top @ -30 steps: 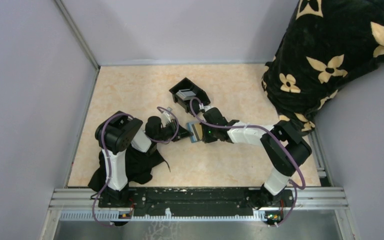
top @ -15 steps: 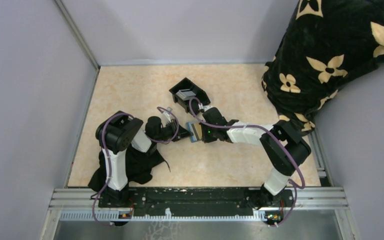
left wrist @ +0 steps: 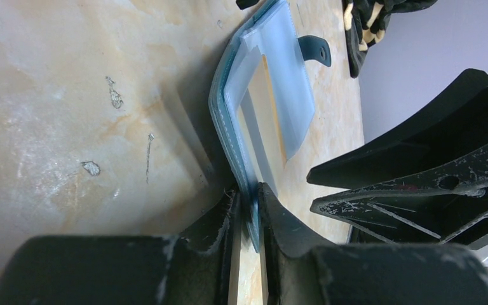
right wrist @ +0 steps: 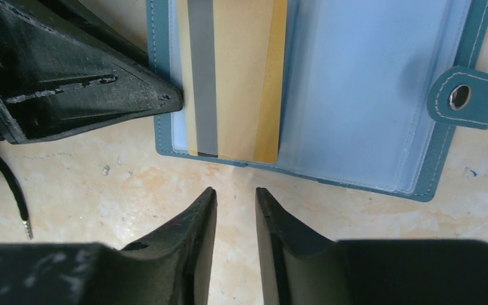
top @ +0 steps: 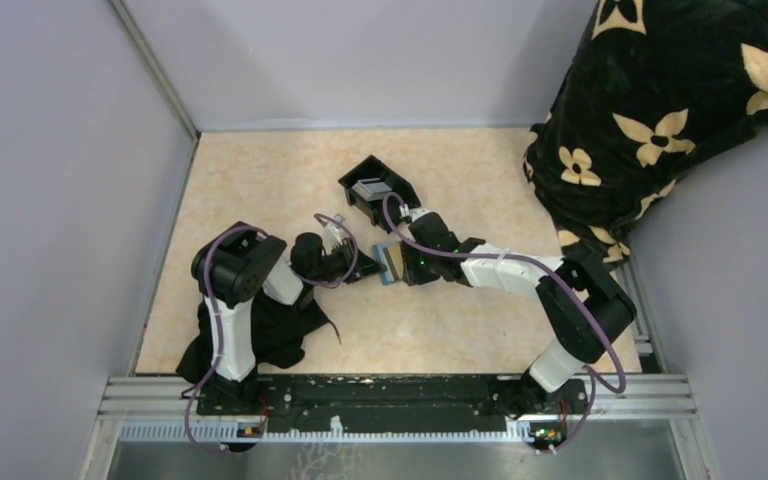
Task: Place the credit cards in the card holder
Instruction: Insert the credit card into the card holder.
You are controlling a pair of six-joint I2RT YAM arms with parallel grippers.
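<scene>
— Fingers (left wrist: 219, 222) on your left side: what have they got?
— They are pinched tight on the teal cover of the card holder (left wrist: 229, 108). My left gripper (left wrist: 248, 194) holds that flap raised off the table (left wrist: 70, 114). Both wrist views show the clamp. From above, the holder is a small patch between my arms.
— And the right?
— My right gripper (right wrist: 235, 194) hangs just off the holder's near edge, its fingers a little apart with nothing between them. Its camera shows the tan-yellow card (right wrist: 248, 76) lying among the clear sleeves on the left half. A grey band runs down the card. The snap tab (right wrist: 465, 95) sticks out at the right.
— The room?
— A marbled beige tabletop, scuffed, with lilac-grey walls (top: 60, 150) around it.
— Anything close by?
— A black tray (top: 370, 163) sits just beyond the holder, with something pale grey in it, too small to name. A black cloth (top: 270, 335) lies by my left base, and a flowered black blanket (top: 660, 100) is at the far right. From above, my right wrist covers part of the holder.
</scene>
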